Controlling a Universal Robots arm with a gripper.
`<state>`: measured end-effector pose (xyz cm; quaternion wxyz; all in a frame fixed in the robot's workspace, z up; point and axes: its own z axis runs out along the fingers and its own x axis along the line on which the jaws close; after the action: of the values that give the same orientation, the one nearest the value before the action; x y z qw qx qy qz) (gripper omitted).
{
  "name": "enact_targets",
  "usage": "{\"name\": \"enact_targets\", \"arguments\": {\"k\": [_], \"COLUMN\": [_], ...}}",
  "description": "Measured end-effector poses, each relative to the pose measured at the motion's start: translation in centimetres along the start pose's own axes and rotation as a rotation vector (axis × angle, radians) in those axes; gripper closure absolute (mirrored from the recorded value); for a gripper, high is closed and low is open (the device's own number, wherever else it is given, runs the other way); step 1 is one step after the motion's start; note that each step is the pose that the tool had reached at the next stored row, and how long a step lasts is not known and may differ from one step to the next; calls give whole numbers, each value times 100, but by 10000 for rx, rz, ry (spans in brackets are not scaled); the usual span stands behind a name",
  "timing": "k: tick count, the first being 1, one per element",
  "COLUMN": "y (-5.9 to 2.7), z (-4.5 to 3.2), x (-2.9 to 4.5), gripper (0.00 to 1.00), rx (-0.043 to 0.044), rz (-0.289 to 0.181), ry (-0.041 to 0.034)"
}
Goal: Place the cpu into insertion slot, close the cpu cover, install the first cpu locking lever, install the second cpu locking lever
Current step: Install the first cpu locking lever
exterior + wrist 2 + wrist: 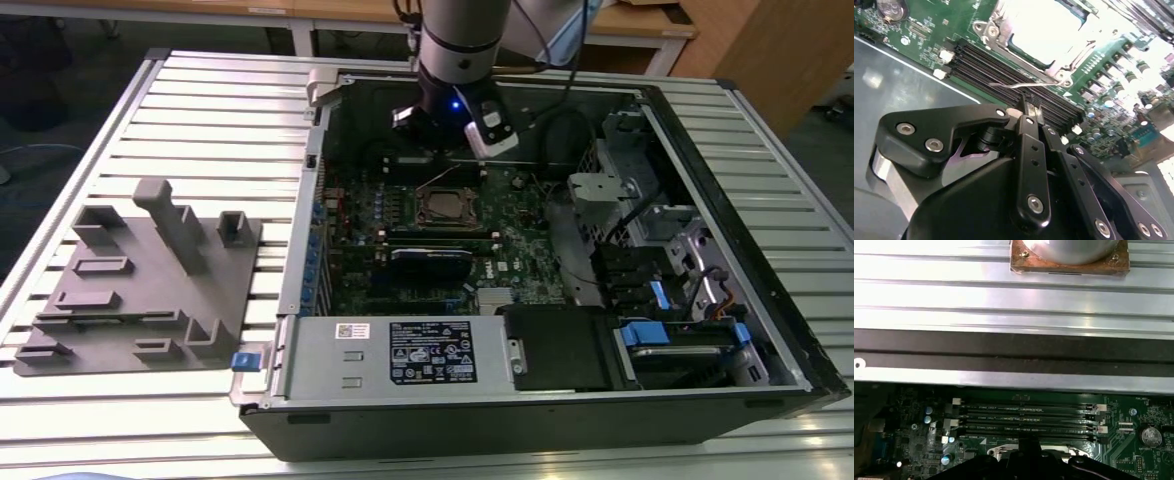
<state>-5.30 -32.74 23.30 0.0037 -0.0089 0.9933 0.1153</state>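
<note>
Glare whitens the insertion slot [1026, 50] at the top of the second wrist view; at the exterior view's centre the cpu [447, 207] lies in it. The gripper [1028, 106] has its fingers drawn together at a thin wire lever [1006, 86], grasp unclear. Lower centre, a black label [434, 352] carries white print

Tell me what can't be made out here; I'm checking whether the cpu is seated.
1. Second wrist view: glare washes out the insertion slot, so what lies in it cannot be told.
2. Exterior view: the slot is too small to tell whether it is latched shut.
3. First wrist view: the slot is cut off by the frame edge and sits behind the gripper.
</note>
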Motion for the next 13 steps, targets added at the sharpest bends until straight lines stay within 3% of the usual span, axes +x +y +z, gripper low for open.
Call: {"name": "enact_targets", "arguments": {"k": [5, 13], "y": [3, -5], "z": [38, 72], "x": [-67, -80], "gripper": [89, 89], "rx": [33, 82], "rz": [8, 39], "ry": [-1, -8]}}
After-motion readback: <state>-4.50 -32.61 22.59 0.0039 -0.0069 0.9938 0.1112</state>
